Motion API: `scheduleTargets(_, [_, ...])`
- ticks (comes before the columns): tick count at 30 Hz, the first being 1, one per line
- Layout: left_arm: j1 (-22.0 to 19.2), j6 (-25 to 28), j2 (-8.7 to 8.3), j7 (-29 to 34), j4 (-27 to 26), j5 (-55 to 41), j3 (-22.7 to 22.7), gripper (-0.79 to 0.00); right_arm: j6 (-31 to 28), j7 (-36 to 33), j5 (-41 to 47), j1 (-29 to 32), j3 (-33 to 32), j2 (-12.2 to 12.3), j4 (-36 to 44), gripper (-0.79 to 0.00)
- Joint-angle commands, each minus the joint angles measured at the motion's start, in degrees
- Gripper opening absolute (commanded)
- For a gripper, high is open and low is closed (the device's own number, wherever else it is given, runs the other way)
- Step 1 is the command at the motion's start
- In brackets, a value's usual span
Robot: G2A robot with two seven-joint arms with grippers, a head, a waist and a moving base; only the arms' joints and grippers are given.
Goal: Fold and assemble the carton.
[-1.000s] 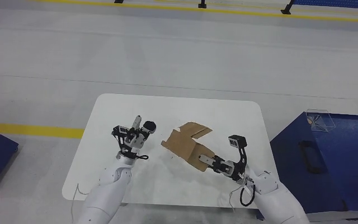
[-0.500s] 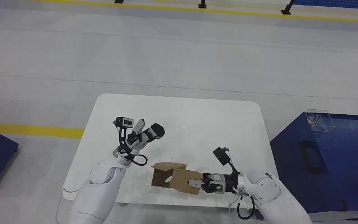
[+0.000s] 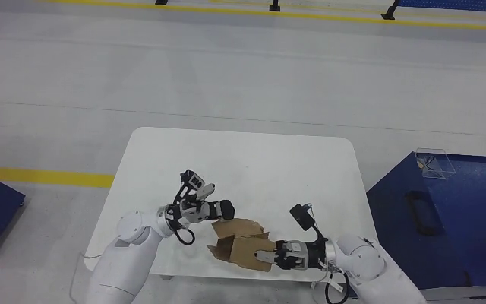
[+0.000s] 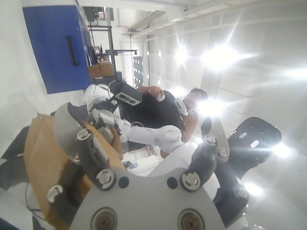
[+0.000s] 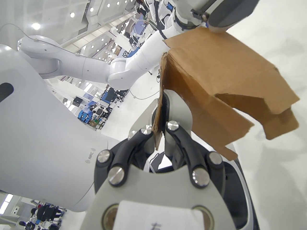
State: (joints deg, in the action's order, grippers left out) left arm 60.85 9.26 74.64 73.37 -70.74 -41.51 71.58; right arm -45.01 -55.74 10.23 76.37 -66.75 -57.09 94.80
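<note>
**Q:** Was there any writing on the carton (image 3: pixel 239 243)?

**A:** Its brown cardboard faces looked plain. It was only partly folded, with loose flaps hanging from it. It was over the near part of the white table (image 3: pixel 304 156), between the two grippers.

**Q:** What was inside it?

**A:** One open end faced the left arm's side. The inside was in shadow, so I could not tell.

**Q:** How were the hands?

**A:** The right gripper (image 5: pixel 164 101) was clamped on one wall of the carton, with the cardboard sheet pinched between its fingers. The left gripper (image 4: pixel 136 118) had its fingers spread wide and gripped nothing. One dark pad (image 5: pixel 232 5) touched the carton's upper edge.

**Q:** Were there other containers?

**A:** A small clear box (image 3: pixel 434 162) sat on top of a blue cabinet (image 3: pixel 425 228), to the right of the table and apart from it. Its contents could not be told.
</note>
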Motion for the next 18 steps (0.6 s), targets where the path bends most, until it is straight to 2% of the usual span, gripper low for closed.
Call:
scheduleTargets(1, [-0.1,-2.0,-0.31,2.7,0.4,0.5,-0.1,0.000,0.2,0.0,0.1,-0.2,0.1,0.1,0.0,-0.785])
scheduleTargets(4, [-0.1,-2.7,-0.57,5.9,0.6,0.8,-0.3,0.000,0.2,0.0,0.1,-0.2,0.1,0.1,0.0,-0.785])
scheduleTargets(9, [-0.1,-2.7,-0.57,5.9,0.6,0.8,-0.3,0.000,0.2,0.0,0.1,-0.2,0.1,0.1,0.0,-0.785])
scheduleTargets(12, [0.1,-1.9,-0.60,4.4,0.6,1.0,0.1,0.000,0.7,2.5,0.2,0.0,-0.5,0.0,1.0,-0.785])
scheduleTargets(15, [1.4,5.8,-1.19,-1.9,0.4,4.7,3.4,0.000,1.2,3.1,1.6,0.5,-1.4,0.3,1.1,-0.785])
scheduleTargets(16, [2.0,9.1,-1.54,-4.1,-0.7,8.2,4.6,0.000,1.4,3.2,2.9,0.8,-1.6,0.3,1.2,-0.785])
scheduleTargets(18, [3.7,11.9,-2.22,-6.6,-4.0,13.6,6.5,0.000,1.9,2.3,5.8,1.0,-2.3,0.5,0.9,-0.785])
